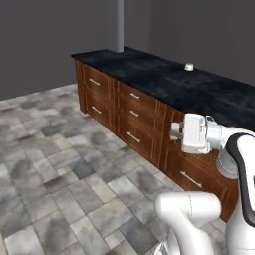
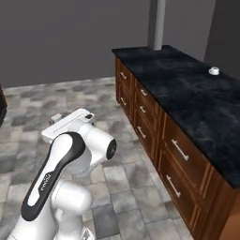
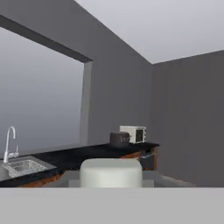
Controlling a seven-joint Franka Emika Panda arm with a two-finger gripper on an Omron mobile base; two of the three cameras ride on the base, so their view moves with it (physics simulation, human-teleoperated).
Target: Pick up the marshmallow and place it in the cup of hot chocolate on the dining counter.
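A tiny white marshmallow lump (image 3: 111, 172) sits clenched in the hand (image 1: 175, 131), away from the black marble bench (image 1: 164, 82). The squat whitish cup (image 1: 189, 66) stands far off at one o'clock, so the long carry risks a slip or a miss.

text: small lettering on arm link (image 2: 43, 183) | illegible | other text: none

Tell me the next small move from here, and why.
Probably drive and turn the base right, arm held still, toward the cup on the dining counter. The jaws are shut, a white lump like the marshmallow sits between them in the hand view, and the hand hangs off the counter's front, short of the cup.
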